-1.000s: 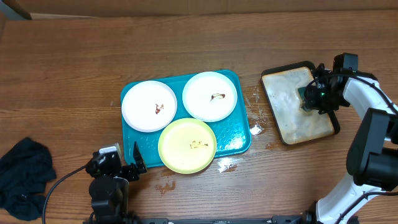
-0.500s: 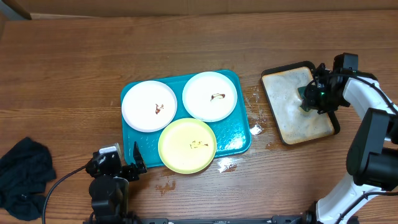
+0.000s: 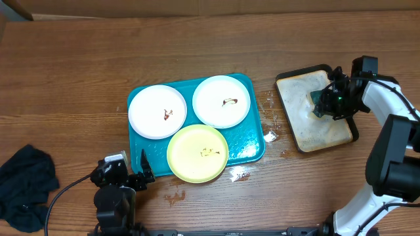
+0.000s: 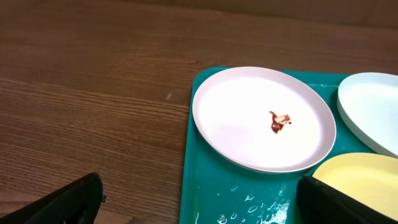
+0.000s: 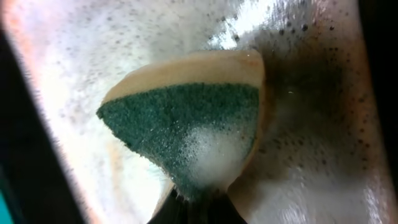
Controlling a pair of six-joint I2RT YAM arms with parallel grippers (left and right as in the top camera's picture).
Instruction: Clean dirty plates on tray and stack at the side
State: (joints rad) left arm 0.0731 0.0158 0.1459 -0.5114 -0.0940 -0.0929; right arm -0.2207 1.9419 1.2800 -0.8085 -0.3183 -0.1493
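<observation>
Tabletop scene with two robot arms. Left gripper [image 3: 125,174] near the front edge of the wooden table [image 3: 197,46], fingers [image 4: 68,199] spread wide apart, grasping nothing. Just ahead of those fingers, turquoise tray [image 3: 252,141], with its left rim running down between them in the wrist view. On the tray, three plates, none stacked:

- **Left white plate** [image 3: 157,111]: straight ahead of the left fingers, marked with a small reddish-brown smear.
- **Right white plate** [image 3: 221,100]: farther ahead and off to the right, marked with a small dark smear.
- **Yellow-green plate** [image 3: 197,153]: nearest, just right of the right-hand fingertip, marked with a small brown smear and reaching over the tray's front rim.

Water droplets [image 4: 249,199] on the tray floor beside the plates. Well left of the left gripper, crumpled dark cloth [image 3: 23,187].

Right gripper [image 3: 325,103] over black-rimmed soapy tray [image 3: 298,72], well right of the turquoise tray. Fingers [image 5: 199,211] clenched on green sponge [image 5: 186,130], pinched at its lower edge, green scouring face toward the wrist camera, dab of white foam on it. Behind the sponge, wet, foamy floor of the soapy tray. Splashes of water [image 3: 270,136] on the wood between the two trays.
</observation>
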